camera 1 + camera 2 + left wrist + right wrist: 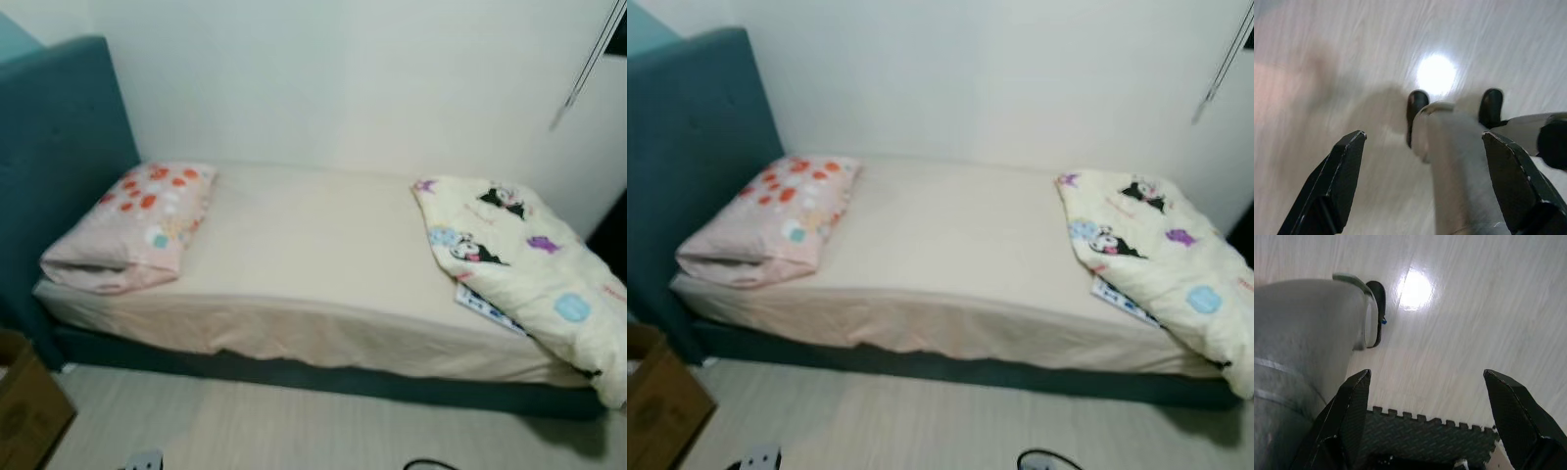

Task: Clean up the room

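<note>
A single bed (294,245) is seen ahead and below, its long axis running across the view from a teal headboard (59,166) on the robot's left to the foot on its right. A floral pillow (137,225) lies at the head end. At the foot end a cream cartoon-print blanket (529,264) is bunched, its lower edge spilling over the near side of the mattress, with a flat printed item (485,308), possibly a book, tucked just under its near edge. A cardboard box (24,406) stands on the floor near the headboard corner.

The left gripper (1422,171) is held spread and empty, pointed down at the pale floor (1352,58) beside the robot's leg and foot. The right gripper (1427,406) is likewise held spread and empty above the floor, with a dark foam mat (1425,435) beneath it.

The blanket is judged the likely thing to tidy; it lies ahead and to the right, so the right arm is the nearer, though the bed is not yet within reach of either.
</note>
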You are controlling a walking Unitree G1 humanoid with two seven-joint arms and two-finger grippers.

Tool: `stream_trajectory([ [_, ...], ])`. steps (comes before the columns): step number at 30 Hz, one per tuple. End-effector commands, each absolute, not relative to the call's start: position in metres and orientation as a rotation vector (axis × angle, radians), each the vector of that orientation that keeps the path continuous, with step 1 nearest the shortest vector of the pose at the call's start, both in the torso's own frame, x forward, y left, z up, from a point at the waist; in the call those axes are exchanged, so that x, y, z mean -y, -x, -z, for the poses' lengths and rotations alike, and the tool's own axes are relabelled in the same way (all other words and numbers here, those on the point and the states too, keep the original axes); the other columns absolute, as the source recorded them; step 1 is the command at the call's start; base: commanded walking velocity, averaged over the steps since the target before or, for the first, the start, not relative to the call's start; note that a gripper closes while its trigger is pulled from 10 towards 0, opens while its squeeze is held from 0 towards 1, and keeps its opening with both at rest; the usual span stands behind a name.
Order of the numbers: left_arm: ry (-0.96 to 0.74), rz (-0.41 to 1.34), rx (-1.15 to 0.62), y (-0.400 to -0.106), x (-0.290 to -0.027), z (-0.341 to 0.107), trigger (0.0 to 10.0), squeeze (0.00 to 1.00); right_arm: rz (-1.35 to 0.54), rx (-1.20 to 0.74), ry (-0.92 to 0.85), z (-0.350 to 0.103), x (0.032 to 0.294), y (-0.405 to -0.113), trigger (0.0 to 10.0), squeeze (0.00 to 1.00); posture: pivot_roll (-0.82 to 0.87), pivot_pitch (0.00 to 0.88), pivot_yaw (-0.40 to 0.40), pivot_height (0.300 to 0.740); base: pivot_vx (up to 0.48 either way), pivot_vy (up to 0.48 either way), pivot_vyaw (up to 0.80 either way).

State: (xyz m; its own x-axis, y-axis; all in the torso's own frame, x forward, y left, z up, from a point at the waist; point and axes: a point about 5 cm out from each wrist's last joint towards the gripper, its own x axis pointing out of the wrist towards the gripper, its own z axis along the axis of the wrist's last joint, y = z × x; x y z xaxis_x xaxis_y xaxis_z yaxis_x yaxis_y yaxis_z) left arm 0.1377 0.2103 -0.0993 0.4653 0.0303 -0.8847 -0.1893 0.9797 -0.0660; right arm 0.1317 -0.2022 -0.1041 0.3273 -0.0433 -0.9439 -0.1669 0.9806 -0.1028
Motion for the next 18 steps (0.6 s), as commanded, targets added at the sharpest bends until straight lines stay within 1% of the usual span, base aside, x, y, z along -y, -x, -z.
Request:
stream_trajectory([
  [1,0.149,-0.126,-1.091,-0.1364,-0.2105,0.0999,10.0,0.00,-0.089,-1.217,0.175,0.1032,0.1969,-0.1366,10.0,0.00,-0.02,0.000,-0.030,0.728,0.000,-0.240,0.00],
  [3,0.147,-0.122,-1.094,-0.1358,-0.2096,0.1002,10.0,0.00,-0.089,-1.217,0.173,0.1031,0.1968,-0.1368,10.0,0.00,-0.02,0.000,-0.030,0.728,0.000,-0.307,0.00],
  [18,0.149,-0.113,-1.109,-0.1300,-0.2081,0.1024,10.0,0.00,-0.087,-1.214,0.169,0.1036,0.1961,-0.1356,10.0,0.00,-0.02,0.000,-0.029,0.728,0.000,-0.480,0.00],
])
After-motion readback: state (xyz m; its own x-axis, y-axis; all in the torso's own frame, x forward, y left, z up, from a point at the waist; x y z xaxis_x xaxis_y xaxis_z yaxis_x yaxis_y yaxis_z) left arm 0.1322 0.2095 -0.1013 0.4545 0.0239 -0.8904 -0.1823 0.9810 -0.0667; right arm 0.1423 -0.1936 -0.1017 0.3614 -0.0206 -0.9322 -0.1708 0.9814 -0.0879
